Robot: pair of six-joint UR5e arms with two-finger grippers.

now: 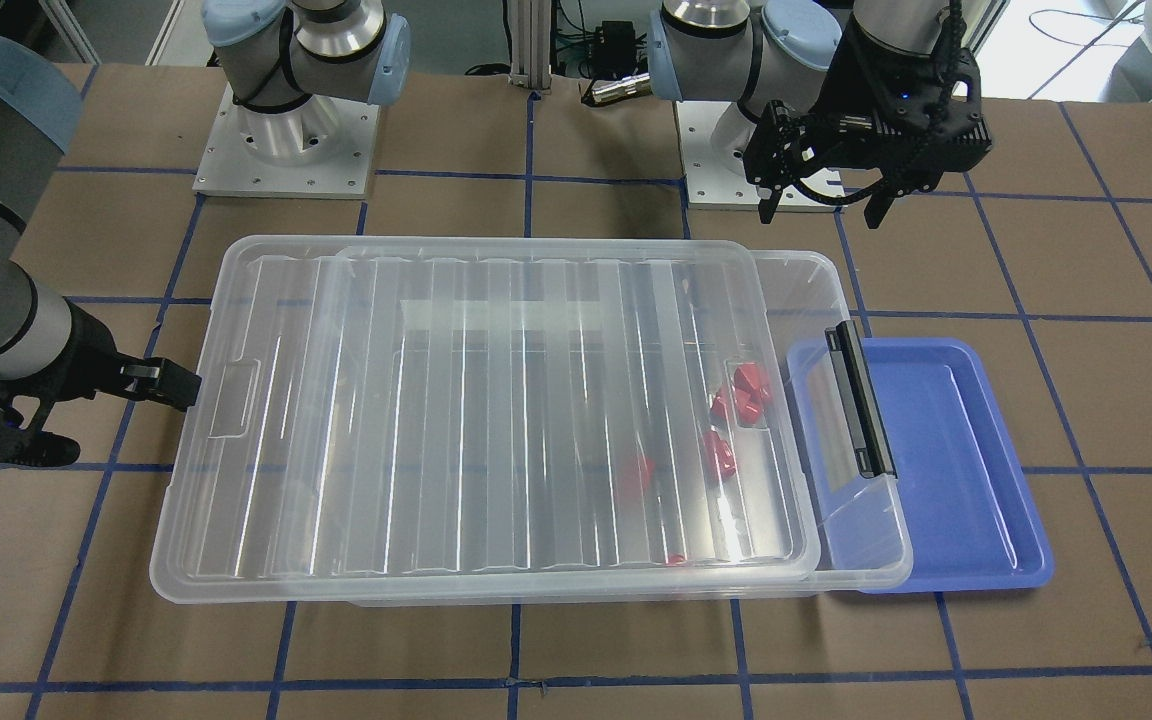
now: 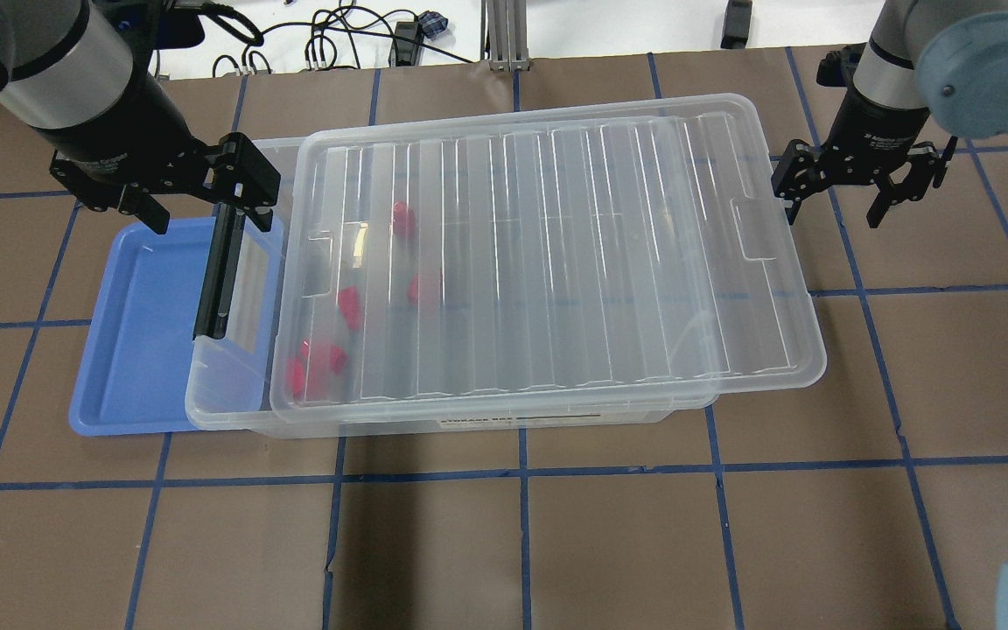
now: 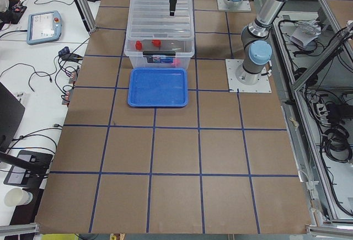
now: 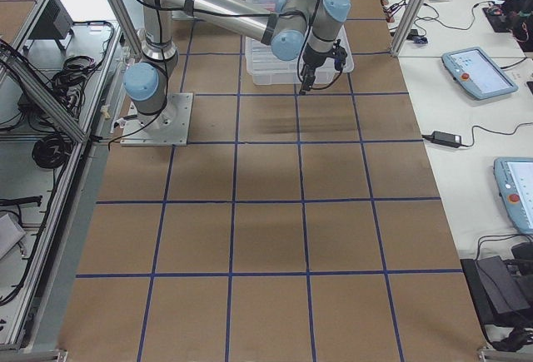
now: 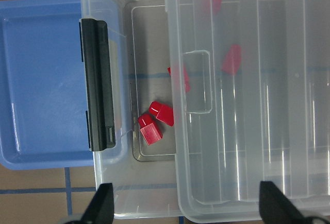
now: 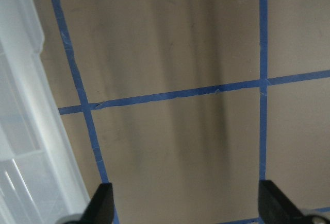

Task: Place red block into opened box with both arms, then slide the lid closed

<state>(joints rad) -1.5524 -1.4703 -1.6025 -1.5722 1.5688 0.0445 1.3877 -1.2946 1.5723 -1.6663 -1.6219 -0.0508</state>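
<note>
Table (image 2: 556,525): brown paper with a blue tape grid.

Box (image 2: 233,418): lies lengthwise across the table, with the black latch bar (image 2: 213,280) on the short end toward the robot's left. That end sits over a shallow blue tray (image 2: 136,332).

Lid (image 2: 556,262): rests on the box, not fully closed. It is shifted toward the robot's right and overhangs that short end. A narrow strip at the latch end is uncovered.

Red blocks (image 5: 162,113): five counted, all inside the box on its floor, in the latch-end half.
- Two touch each other in the uncovered strip, at the lid's edge.
- Three lie under the lid and show through it as blurred shapes.

Left arm: reaches out over the latch end, wrist pointing straight down. The left gripper (image 5: 188,208) hangs above the box's corner on the robot's side. Its fingers are spread wide and hold nothing. It is clear of the box and the tray.

Right arm: bent down at the opposite end, tool pointing at the table. The right gripper (image 2: 835,208) sits low, just beside the lid's overhanging short end, over bare paper. Its fingers are spread wide and empty. The inner finger (image 2: 791,208) is next to the lid rim, but I cannot tell whether they touch.
</note>
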